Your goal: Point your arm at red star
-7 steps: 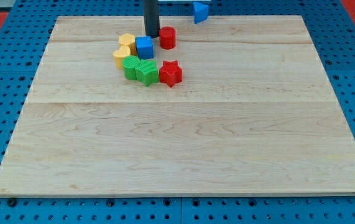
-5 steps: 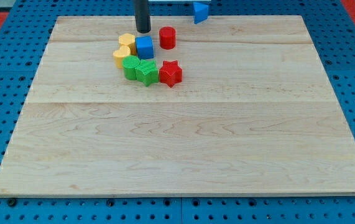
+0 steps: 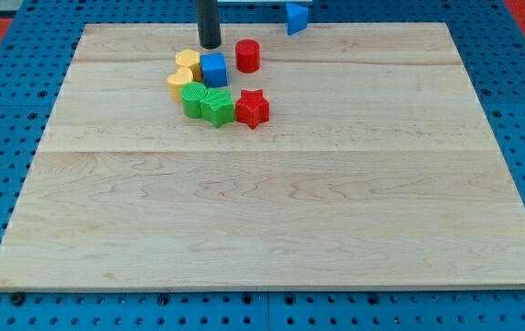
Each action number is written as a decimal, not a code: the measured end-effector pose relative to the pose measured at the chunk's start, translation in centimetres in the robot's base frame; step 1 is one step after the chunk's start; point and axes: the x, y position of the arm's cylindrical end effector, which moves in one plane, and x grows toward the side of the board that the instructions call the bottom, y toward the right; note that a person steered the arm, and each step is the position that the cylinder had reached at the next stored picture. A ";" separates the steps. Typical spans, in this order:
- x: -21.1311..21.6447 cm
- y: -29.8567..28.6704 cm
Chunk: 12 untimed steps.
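The red star [image 3: 252,108] lies on the wooden board [image 3: 271,211] near the view's top, at the right end of a cluster of blocks. My tip [image 3: 210,45] is above and to the left of it, just above the blue cube [image 3: 213,70] and apart from the star. A red cylinder [image 3: 247,56] stands to the right of my tip, above the star.
A green block touches the star's left side. Two yellow blocks [image 3: 183,73] sit left of the blue cube. A blue triangular block [image 3: 296,17] lies at the board's top edge. Blue pegboard [image 3: 5,138] surrounds the board.
My tip has moved left and slightly up, from between the blue cube and red cylinder to above the blue cube. The blocks have not moved.
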 end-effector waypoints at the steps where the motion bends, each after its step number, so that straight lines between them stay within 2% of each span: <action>1: -0.3 0.2; 4: 0.4 -1.4; 6: 0.4 -4.4; 7: 2.6 -6.3; 9: 19.1 -7.5; 11: 27.7 -1.0; 12: 30.2 4.9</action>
